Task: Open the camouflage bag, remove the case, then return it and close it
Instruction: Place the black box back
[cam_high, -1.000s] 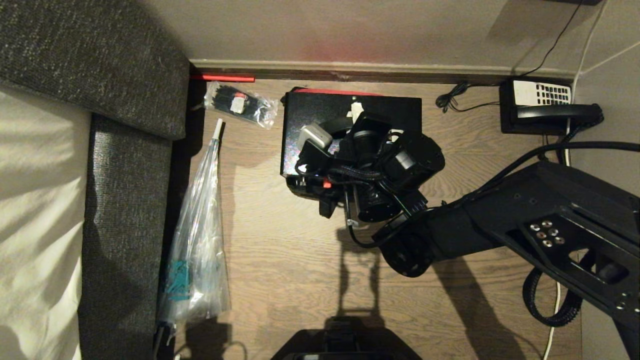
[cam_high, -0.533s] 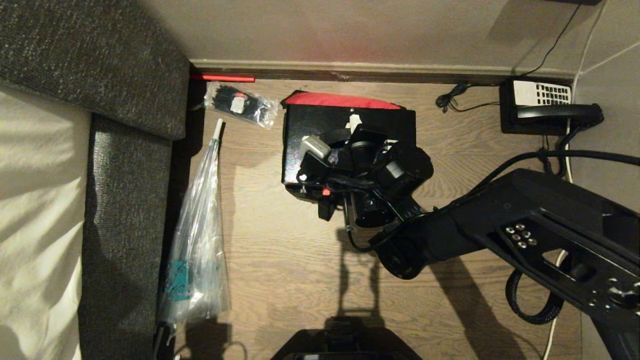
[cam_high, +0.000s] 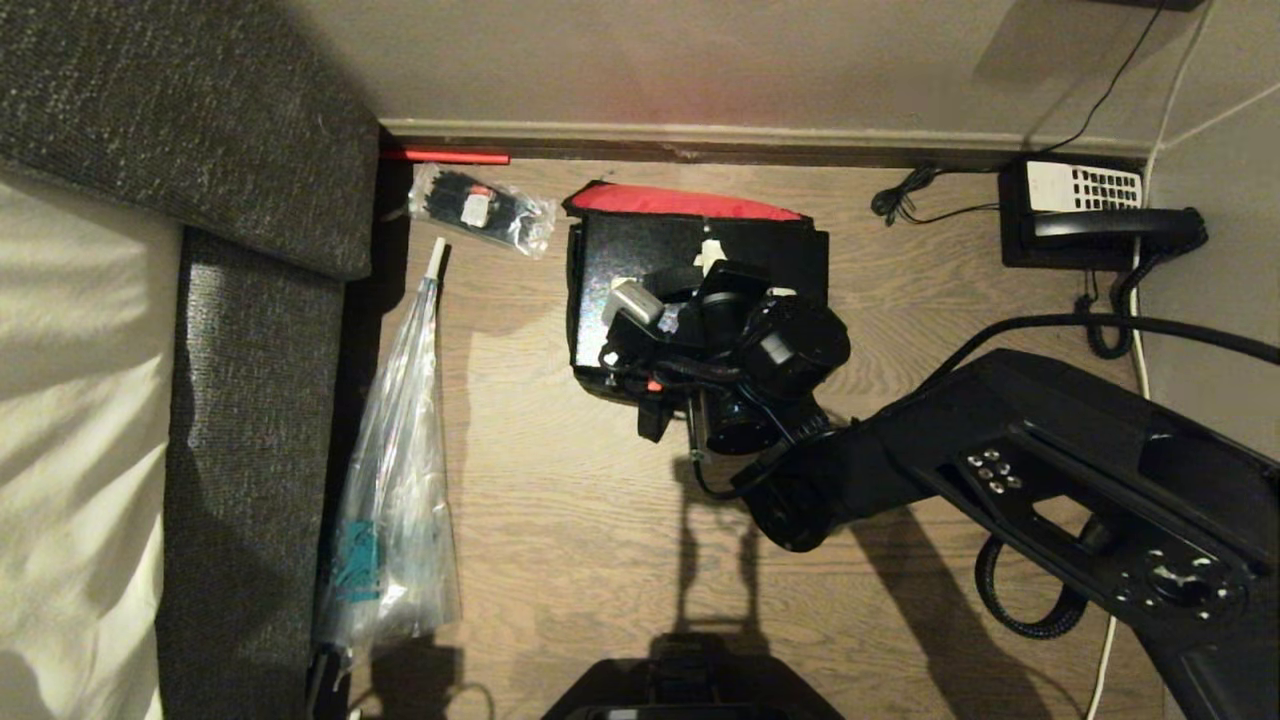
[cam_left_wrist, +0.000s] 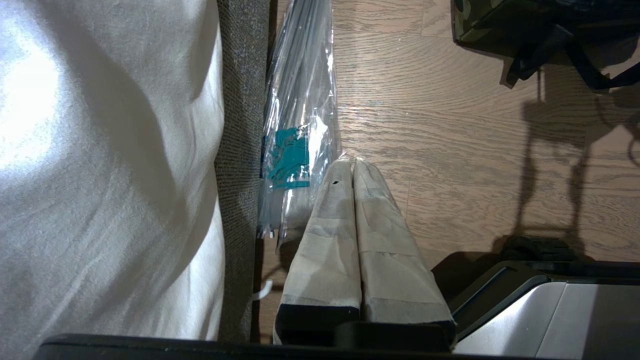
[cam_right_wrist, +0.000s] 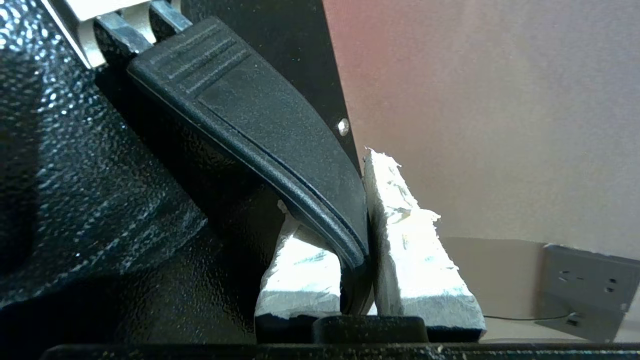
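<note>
Black and flat, the case (cam_high: 610, 270) sits over the camouflage bag (cam_left_wrist: 480, 22) on the wooden floor (cam_high: 560, 520) near the wall, with the bag's red lining (cam_high: 680, 201) showing at its far edge. The right gripper (cam_right_wrist: 357, 250) is above the case and its taped fingers (cam_right_wrist: 405, 235) pinch the handle (cam_right_wrist: 260, 130) (black plastic). The left gripper (cam_left_wrist: 352, 167) hangs beside the sofa (cam_high: 250, 400), jaws pressed together, holding nothing.

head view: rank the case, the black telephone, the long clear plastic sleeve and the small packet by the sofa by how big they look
1. case and long clear plastic sleeve: too close to rank; the arm hides part of the case, which may sit nearer the camera.
2. black telephone.
3. small packet.
</note>
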